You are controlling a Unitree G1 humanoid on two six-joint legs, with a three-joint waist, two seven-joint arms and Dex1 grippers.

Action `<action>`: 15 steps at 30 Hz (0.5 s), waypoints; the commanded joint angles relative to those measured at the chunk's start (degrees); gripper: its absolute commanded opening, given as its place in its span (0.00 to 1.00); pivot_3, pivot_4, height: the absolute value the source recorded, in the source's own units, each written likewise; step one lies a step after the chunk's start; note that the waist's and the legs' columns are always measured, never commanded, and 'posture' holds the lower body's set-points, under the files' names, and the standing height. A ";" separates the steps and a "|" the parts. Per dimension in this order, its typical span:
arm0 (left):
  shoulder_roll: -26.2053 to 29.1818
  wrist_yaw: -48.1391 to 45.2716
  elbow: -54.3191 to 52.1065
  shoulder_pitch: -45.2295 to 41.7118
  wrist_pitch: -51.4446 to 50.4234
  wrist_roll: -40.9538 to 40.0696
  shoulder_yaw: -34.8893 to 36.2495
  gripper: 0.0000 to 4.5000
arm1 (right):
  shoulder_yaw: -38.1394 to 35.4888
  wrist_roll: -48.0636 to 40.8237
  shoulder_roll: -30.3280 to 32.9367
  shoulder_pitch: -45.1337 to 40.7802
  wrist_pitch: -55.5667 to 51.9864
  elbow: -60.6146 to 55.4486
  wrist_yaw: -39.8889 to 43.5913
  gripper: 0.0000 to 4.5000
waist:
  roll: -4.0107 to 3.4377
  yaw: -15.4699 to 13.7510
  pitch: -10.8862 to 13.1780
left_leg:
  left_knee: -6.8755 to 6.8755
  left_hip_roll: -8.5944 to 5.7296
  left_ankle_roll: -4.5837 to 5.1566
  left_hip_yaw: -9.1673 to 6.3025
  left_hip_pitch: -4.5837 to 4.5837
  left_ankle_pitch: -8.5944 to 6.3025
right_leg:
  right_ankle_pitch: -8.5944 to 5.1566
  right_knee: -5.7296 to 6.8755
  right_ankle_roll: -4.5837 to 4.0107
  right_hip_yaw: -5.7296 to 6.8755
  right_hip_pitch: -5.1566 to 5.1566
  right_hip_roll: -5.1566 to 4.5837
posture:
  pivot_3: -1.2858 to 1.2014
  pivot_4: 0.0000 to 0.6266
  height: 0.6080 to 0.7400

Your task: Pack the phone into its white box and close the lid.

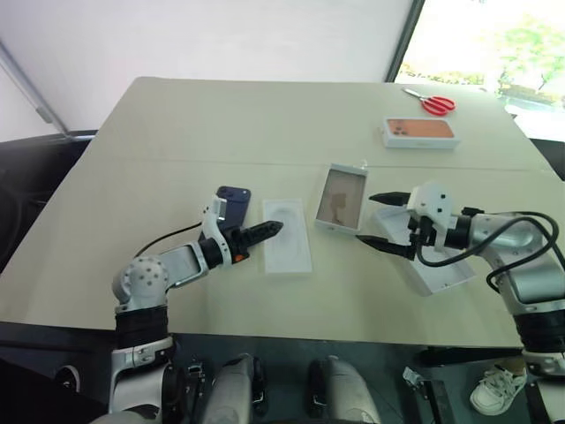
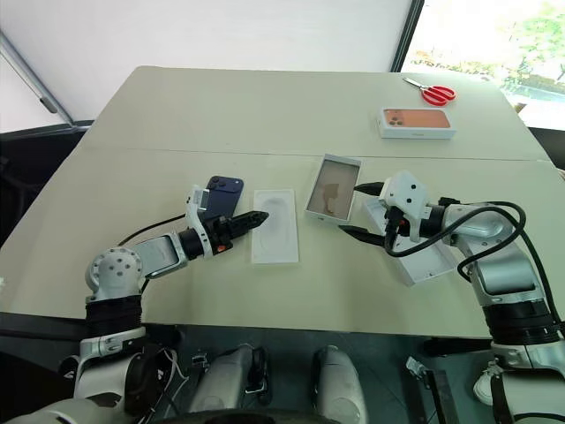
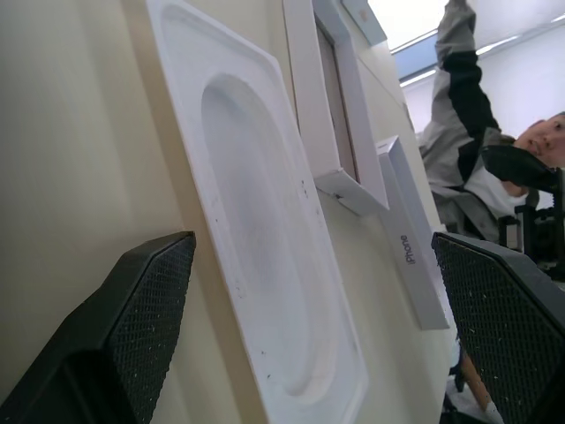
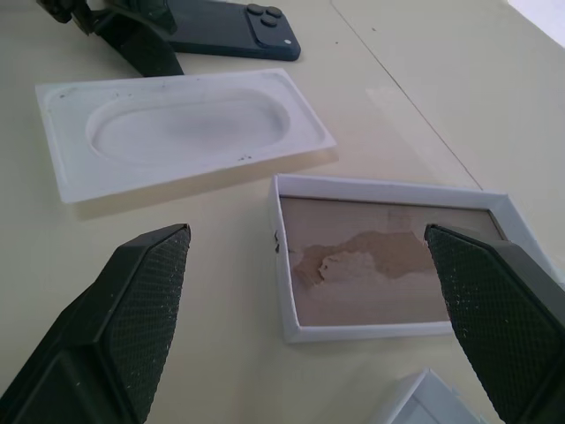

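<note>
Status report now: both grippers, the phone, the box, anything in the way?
Left gripper open, empty, beside insert card. Right gripper open, empty, by white box. Phone on table, unpacked. Nothing blocks the box.

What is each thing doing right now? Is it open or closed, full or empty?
Phone: lying flat on table, outside box.
White box: open, empty.
Lid: off, beside box.
Insert card: flat on table.
Left gripper: open, empty.
Right gripper: open, empty.
Scissors: closed.
</note>
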State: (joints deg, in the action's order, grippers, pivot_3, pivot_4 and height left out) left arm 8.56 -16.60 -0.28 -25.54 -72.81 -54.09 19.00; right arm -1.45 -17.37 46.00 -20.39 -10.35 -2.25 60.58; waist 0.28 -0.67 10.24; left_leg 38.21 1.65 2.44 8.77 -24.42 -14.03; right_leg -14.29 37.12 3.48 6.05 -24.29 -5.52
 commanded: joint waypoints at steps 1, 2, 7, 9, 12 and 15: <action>-0.88 0.73 0.33 0.79 -1.07 -1.44 0.33 1.00 | -2.22 -1.16 0.24 -0.60 -0.04 -2.36 -0.49 0.99 | 0.00 -0.07 0.00 | 0.00 -0.01 0.00 0.00 0.00 0.00 | 0.00 0.00 0.00 0.00 0.00 -0.01 | 0.52 0.24 0.99; -0.75 0.78 0.10 0.90 -1.17 -1.48 0.28 0.95 | -2.27 -1.17 0.28 -0.52 -0.08 -2.38 -0.52 1.00 | 0.00 -0.04 0.00 | 0.00 -0.01 0.00 -0.01 0.00 0.00 | 0.00 0.00 0.00 0.00 0.00 -0.02 | 0.52 0.24 0.99; -0.61 1.08 0.38 0.47 -2.60 -2.98 1.45 0.47 | -2.04 -1.15 0.21 0.08 -0.05 -2.71 -0.63 1.00 | 0.01 0.02 0.01 | 0.00 -0.01 0.00 -0.02 -0.01 0.00 | 0.00 0.00 0.00 0.02 -0.01 -0.01 | 0.52 0.24 0.99; 0.31 0.92 0.41 0.29 -2.86 -2.01 0.62 0.38 | -1.97 -1.21 0.13 -0.18 -0.18 -2.77 -0.76 1.00 | 0.01 0.04 0.01 | 0.00 -0.01 0.00 -0.03 -0.01 0.00 | 0.00 0.00 0.00 0.02 -0.01 -0.01 | 0.52 0.24 0.99; 0.67 0.55 0.63 0.37 -2.70 -1.87 0.36 0.38 | -1.92 -1.09 0.11 -0.16 0.00 -2.70 -0.83 1.00 | 0.01 0.06 0.01 | 0.00 0.00 0.00 -0.03 -0.01 0.00 | 0.00 0.00 0.00 0.02 -0.01 -0.01 | 0.52 0.24 0.99; 0.58 0.53 0.84 0.41 -2.53 -2.08 0.39 0.38 | -1.90 -0.92 0.18 -0.05 0.18 -2.64 -0.85 1.00 | 0.01 0.01 0.01 | 0.00 -0.01 0.00 -0.03 -0.01 0.00 | 0.00 0.00 -0.01 0.02 -0.01 -0.01 | 0.52 0.24 0.99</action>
State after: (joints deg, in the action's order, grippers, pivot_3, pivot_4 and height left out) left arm 8.98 -15.72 1.16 -24.77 -75.62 -55.51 19.35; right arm -1.57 -17.68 46.01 -20.24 -10.84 -2.63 59.98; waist 0.29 -0.66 10.25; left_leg 38.21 1.65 2.45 8.73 -24.44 -14.03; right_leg -14.29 37.12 3.48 6.08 -24.30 -5.53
